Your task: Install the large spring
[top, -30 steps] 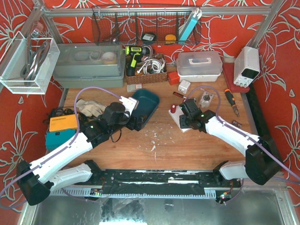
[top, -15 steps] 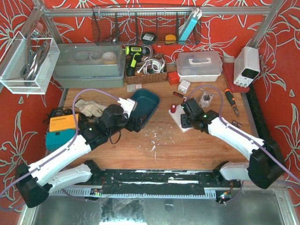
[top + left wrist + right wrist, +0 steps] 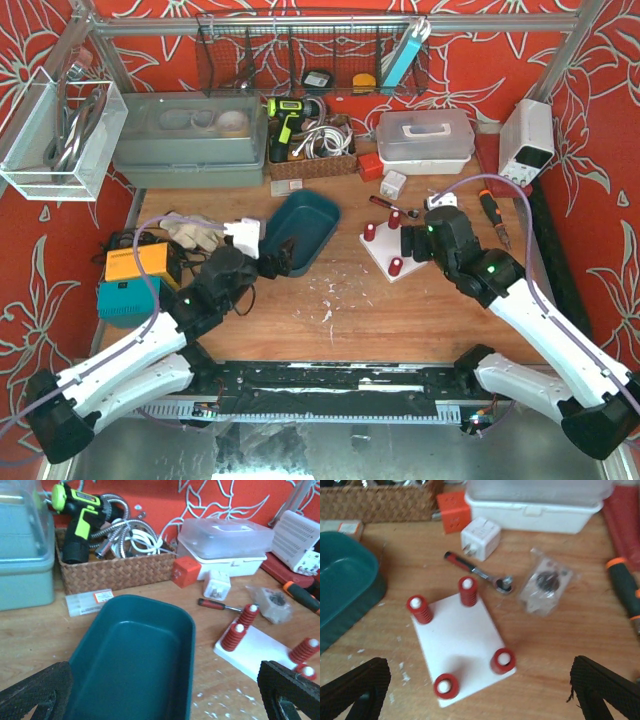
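Note:
A white plate point(image 3: 462, 642) lies on the wooden table with several red springs standing over its white pegs, one at each corner. The two near springs point(image 3: 502, 661) point(image 3: 445, 686) are seen end-on, and the two far ones point(image 3: 419, 609) point(image 3: 467, 591) from the side. I cannot tell which is the large spring. My right gripper point(image 3: 477, 680) hovers open above the plate's near edge and holds nothing. In the top view it point(image 3: 414, 244) hides the plate's right corner. My left gripper point(image 3: 160, 695) is open over the teal bin point(image 3: 135, 650).
A red-handled ratchet point(image 3: 475, 571), a bagged part point(image 3: 547, 585), a white plug cube point(image 3: 480, 537) and an orange block point(image 3: 454, 511) lie behind the plate. An orange-handled screwdriver point(image 3: 626, 587) is at the right. A wicker basket point(image 3: 115, 572) and a lidded box point(image 3: 225, 542) line the back.
My right gripper opened and pulled back to the right, away from the plate, leaving a spring on its peg. The left arm drew back slightly toward the near left.

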`<state>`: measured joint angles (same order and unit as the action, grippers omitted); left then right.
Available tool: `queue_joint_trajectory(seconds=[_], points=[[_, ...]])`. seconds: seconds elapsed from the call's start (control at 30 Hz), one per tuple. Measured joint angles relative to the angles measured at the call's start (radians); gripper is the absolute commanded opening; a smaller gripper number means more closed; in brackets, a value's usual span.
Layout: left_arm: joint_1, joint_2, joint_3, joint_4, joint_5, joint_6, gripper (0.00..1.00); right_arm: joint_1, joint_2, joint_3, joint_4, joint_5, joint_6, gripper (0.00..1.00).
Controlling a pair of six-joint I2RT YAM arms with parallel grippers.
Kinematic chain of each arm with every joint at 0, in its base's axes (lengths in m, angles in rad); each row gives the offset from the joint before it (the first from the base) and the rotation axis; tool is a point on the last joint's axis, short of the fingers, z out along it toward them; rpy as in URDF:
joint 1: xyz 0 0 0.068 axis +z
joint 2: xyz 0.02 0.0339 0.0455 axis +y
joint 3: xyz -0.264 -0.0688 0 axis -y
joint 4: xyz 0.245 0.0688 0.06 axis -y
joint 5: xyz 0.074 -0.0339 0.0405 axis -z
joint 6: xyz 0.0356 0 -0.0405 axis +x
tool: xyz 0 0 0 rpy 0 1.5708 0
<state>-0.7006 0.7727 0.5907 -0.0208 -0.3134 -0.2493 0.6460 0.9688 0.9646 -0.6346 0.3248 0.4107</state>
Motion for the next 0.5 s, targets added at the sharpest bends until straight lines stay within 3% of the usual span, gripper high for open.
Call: queue_joint_trajectory(seconds=[0.13,0.27,0.5], points=[[0.0,-0.033,-0.183,0.222,-0.047,0.104,1.0,0.0,-0.056,-0.077,0.096,0.138,-0.086,0.99],[0.026,0.026,-0.246,0.336,-0.117,0.185,1.0,-0.007,-0.096,-0.222,0.237,0.232,-0.231,0.99],[0.24,0.047,-0.387,0.517,-0.155,0.212,1.0,-0.101,-0.074,-0.378,0.475,0.298,-0.4,0.99]])
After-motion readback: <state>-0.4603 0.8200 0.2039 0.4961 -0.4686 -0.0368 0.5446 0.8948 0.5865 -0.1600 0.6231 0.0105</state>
